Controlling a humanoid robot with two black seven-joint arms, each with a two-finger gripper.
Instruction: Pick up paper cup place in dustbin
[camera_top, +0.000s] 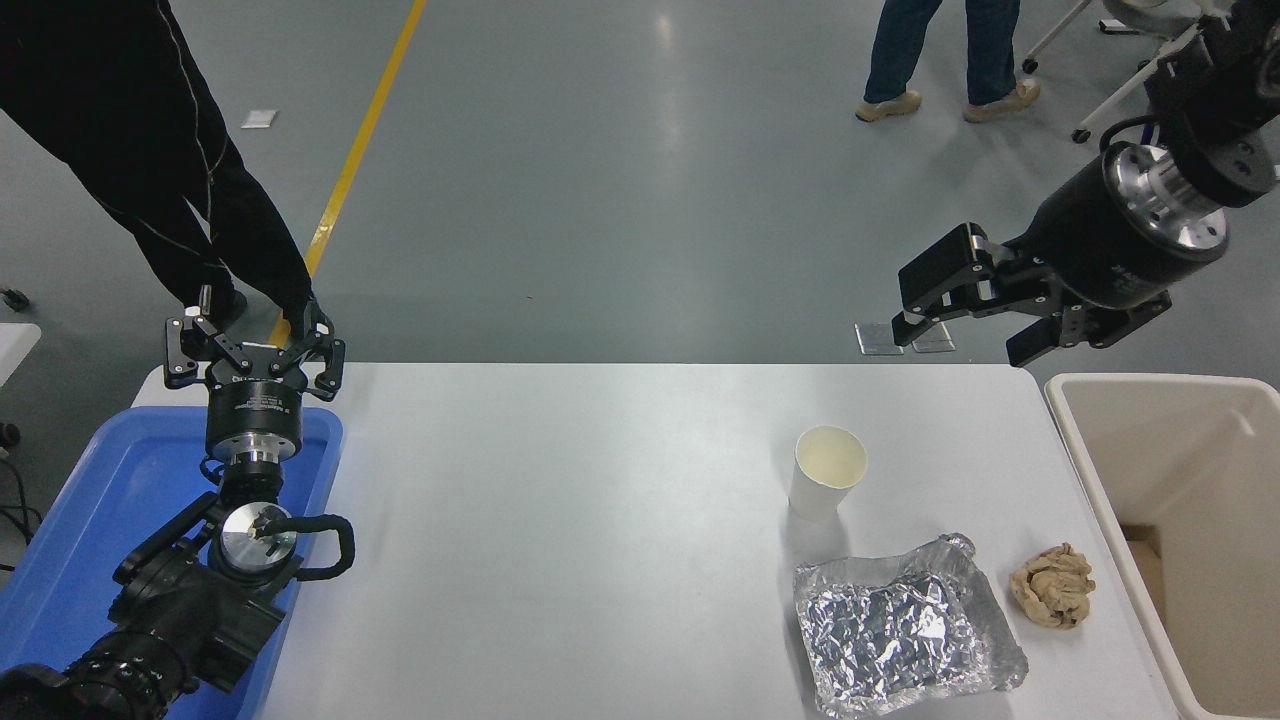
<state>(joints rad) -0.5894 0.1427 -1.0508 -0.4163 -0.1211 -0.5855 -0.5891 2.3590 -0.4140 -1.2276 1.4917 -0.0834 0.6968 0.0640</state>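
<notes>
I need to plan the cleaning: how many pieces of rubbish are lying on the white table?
3: the paper cup stands upright right of centre; the crumpled foil sheet lies nearer the camera; the brown paper ball lies right of the foil, beside the dustbin. Nothing seems hidden.

Brightness: bright, even indoor light from overhead.
Glare: pale streaks on the glossy grey floor; the white table washes out left of the black right gripper; sparkle on the crumpled silver foil sheet below it.
Shadows: soft, short, faint beside the small white paper cup.
Sharpness: crisp throughout, no motion blur.
Edges: slight wide-angle bowing.
</notes>
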